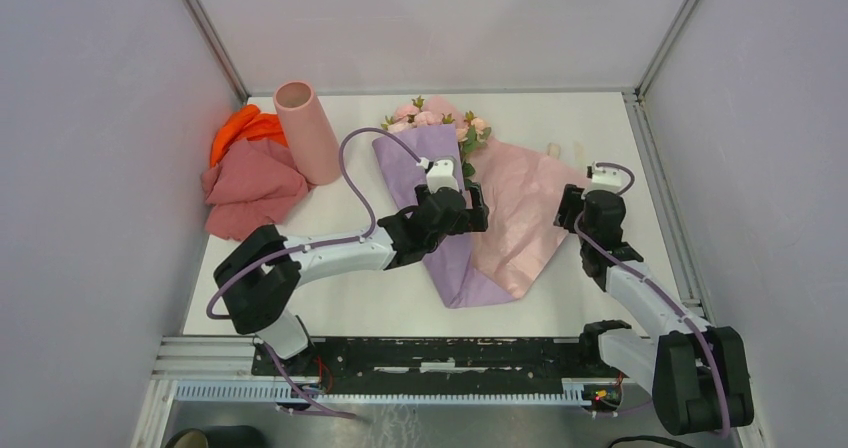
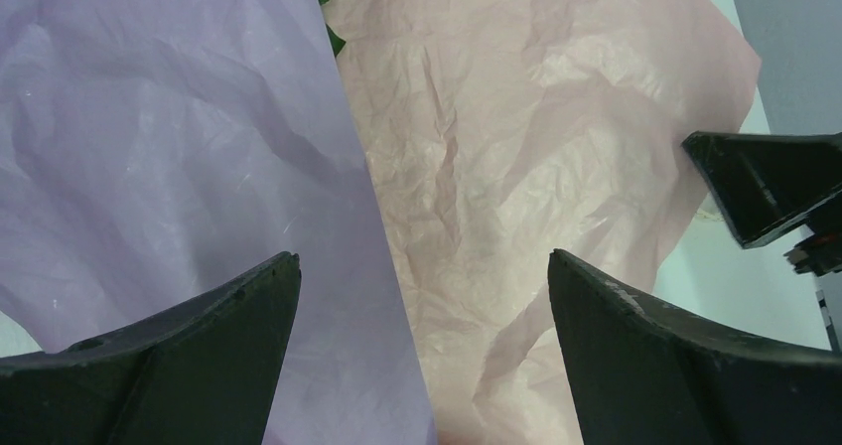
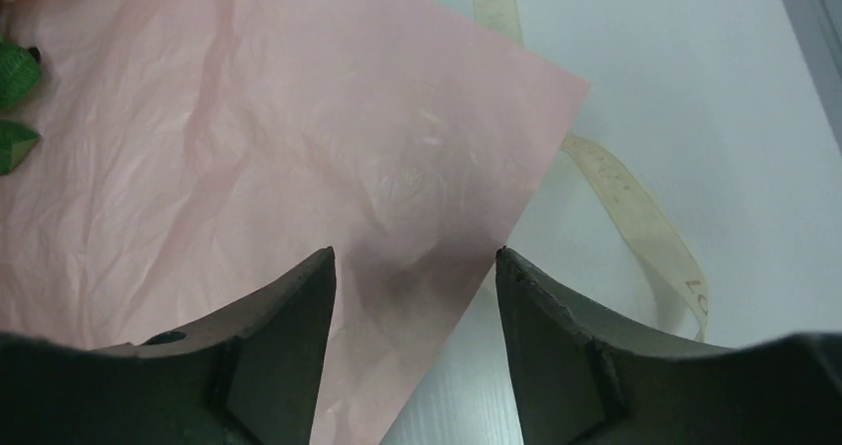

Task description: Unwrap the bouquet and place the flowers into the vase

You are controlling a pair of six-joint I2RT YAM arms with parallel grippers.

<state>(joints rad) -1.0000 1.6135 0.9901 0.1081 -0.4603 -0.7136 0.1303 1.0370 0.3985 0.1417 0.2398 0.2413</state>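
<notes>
The bouquet of pale pink artificial roses (image 1: pixel 425 118) lies on the white table (image 1: pixel 380 308) near its middle, with the blooms pointing towards the far edge. Its crinkled lilac-purple outer paper (image 2: pixel 169 147) is still folded over the stems. The pink inner sheet (image 1: pixel 525 208) is spread open to the right of it. The cream ribbon (image 3: pixel 635 197) lies loose on the table just beyond that sheet's right edge.

The left gripper (image 2: pixel 422 258) hovers over the line where the lilac paper meets the pink sheet. Its jaws are spread wide and hold nothing. The right gripper (image 3: pixel 413 251) is over the right corner of the pink sheet, with its jaws parted and nothing clamped between them.

The tall pale-pink cylindrical vase (image 1: pixel 308 128) stands at the far left of the table. It is beside a crumpled salmon-pink cloth (image 1: pixel 250 193) and an orange cloth (image 1: pixel 245 128), well apart from both grippers.
</notes>
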